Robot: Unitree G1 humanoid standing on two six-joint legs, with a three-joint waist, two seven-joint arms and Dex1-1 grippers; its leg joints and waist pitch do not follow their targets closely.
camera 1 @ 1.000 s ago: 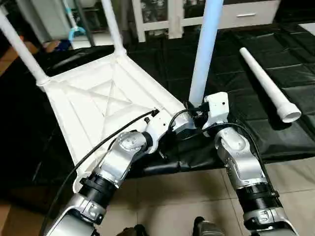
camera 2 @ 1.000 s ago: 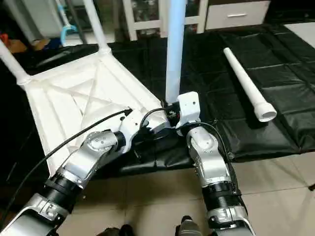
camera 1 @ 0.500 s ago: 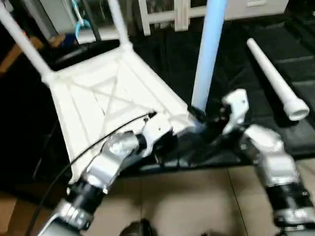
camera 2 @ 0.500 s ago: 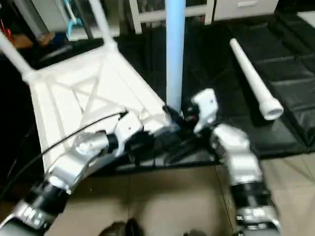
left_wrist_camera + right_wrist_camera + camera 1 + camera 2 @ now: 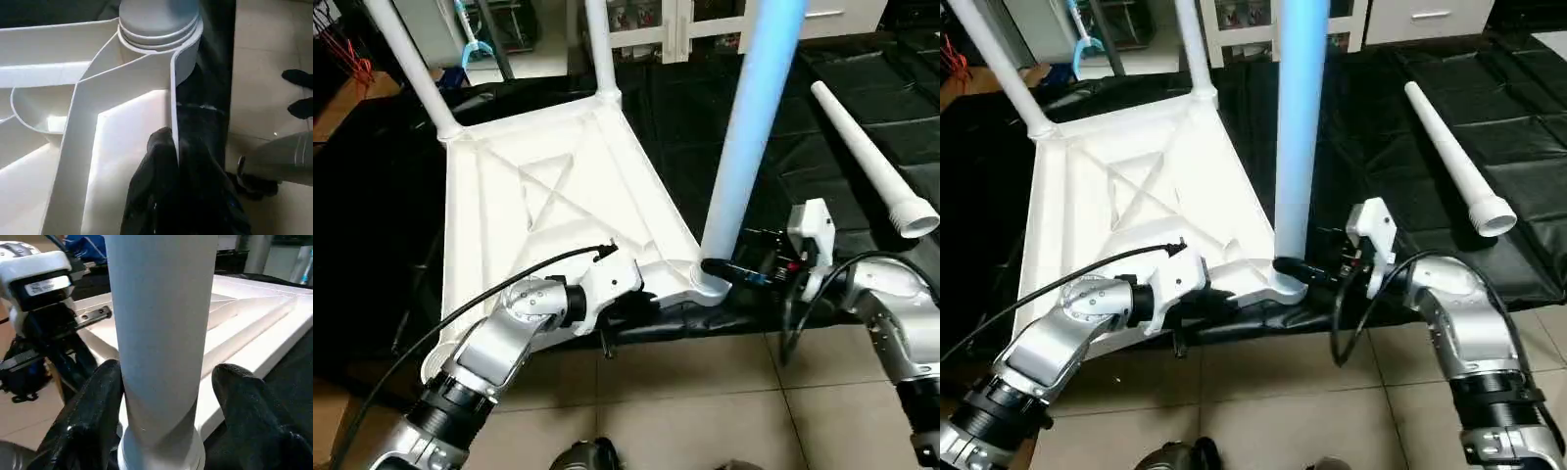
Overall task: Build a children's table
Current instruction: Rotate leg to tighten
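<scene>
Right gripper (image 5: 161, 421) sits open, fingers (image 5: 88, 416) either side of the upright leg (image 5: 1301, 137) just above its corner socket (image 5: 1285, 284), one finger touching, the other apart. Left gripper (image 5: 173, 161) is pinched shut on the tabletop (image 5: 538, 196) rim next to that socket. Tabletop lies ribs-up on the black mat (image 5: 862, 264); two far legs stand in their sockets. Fourth leg (image 5: 867, 162) lies loose on the mat, well apart.

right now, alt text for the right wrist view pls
An upright white table leg stands between the right claw's two open black fingers, seated in the upturned tabletop's corner socket.
</scene>
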